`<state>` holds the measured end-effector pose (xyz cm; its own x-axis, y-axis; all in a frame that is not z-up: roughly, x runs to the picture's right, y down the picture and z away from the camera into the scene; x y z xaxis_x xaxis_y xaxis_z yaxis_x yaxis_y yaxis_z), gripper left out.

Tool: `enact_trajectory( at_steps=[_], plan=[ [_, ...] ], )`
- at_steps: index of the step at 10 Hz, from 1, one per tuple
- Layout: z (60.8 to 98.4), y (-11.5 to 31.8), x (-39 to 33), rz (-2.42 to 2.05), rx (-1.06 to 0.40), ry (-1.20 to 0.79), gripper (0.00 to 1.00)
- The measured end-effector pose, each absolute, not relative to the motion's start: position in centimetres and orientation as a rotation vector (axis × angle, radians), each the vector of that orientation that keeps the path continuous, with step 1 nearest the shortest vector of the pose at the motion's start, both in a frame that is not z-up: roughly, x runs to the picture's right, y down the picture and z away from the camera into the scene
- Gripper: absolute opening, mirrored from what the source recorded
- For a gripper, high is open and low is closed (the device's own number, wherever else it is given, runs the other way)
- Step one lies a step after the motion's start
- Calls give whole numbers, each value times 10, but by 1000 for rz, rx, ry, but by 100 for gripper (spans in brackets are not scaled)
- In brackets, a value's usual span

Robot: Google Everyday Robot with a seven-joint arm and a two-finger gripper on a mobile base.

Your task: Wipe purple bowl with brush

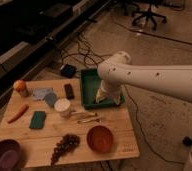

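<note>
The purple bowl (6, 155) sits at the front left corner of the wooden table (114, 125), dark outside and lighter violet inside. My gripper (105, 96) hangs down from the white arm (149, 77) high above the green tray (90, 80) at the table's back right, far from the bowl. I see no slim dark brush; the arm hides part of the tray's inside.
An orange-brown bowl (100, 138), dark grapes (65, 145), pale wooden utensils (87, 118), a white cup (62, 106), a black block (69, 91), a green sponge (37, 120), a carrot (17, 113), a blue cloth (44, 94) and an orange jar (21, 88) lie on the table. Cables run across the floor behind.
</note>
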<state>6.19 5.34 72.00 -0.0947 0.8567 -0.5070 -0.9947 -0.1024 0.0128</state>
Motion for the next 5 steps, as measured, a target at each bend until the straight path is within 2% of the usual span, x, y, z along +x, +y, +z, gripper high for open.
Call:
enact_trajectory(
  at_steps=[5],
  plan=[
    [722,53,62,1639,-447,405,65]
  ],
)
